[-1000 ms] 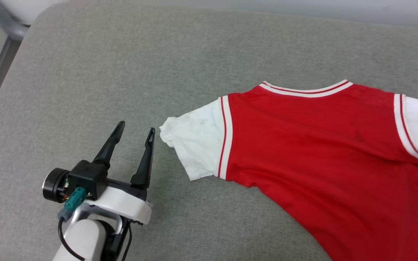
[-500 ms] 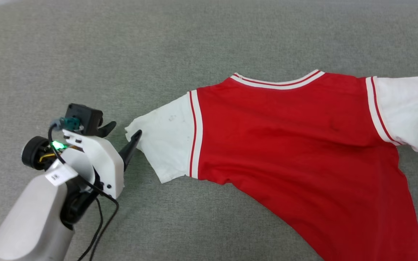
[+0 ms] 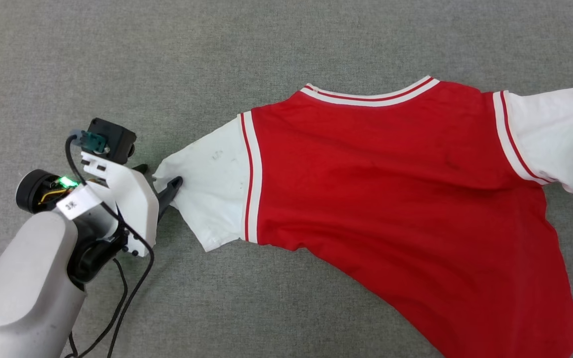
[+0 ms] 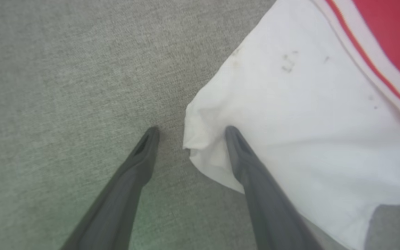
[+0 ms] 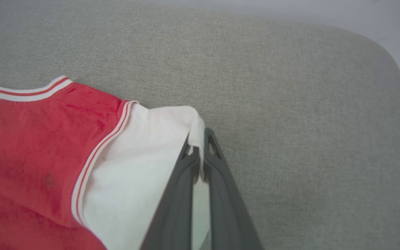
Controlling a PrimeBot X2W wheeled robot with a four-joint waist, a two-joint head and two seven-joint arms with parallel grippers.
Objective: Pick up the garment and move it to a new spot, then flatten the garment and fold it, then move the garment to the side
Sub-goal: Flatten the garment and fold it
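The garment (image 3: 391, 189), a red jersey with white sleeves and red-white striped trim, lies spread on the grey padded surface, plain side up. My left gripper (image 3: 161, 180) is open at the tip of the garment's left white sleeve (image 3: 207, 194). In the left wrist view the left gripper (image 4: 189, 130) straddles the sleeve's corner (image 4: 200, 139): one finger rests on the white cloth, the other on bare grey fabric. My right gripper (image 5: 200, 139) is shut on the edge of the garment's other white sleeve (image 5: 144, 163), with a fold of cloth pinched between its fingertips.
The grey padded surface (image 3: 266, 49) extends all around the garment. Its rounded far corner (image 5: 387, 59) shows in the right wrist view, with a pale floor beyond. A black cable (image 3: 122, 298) hangs from my left wrist.
The head camera has tilted down and shifted. My left gripper has moved in to the left sleeve's tip, its fingers now straddling the sleeve corner. The right gripper stays shut on the other sleeve.
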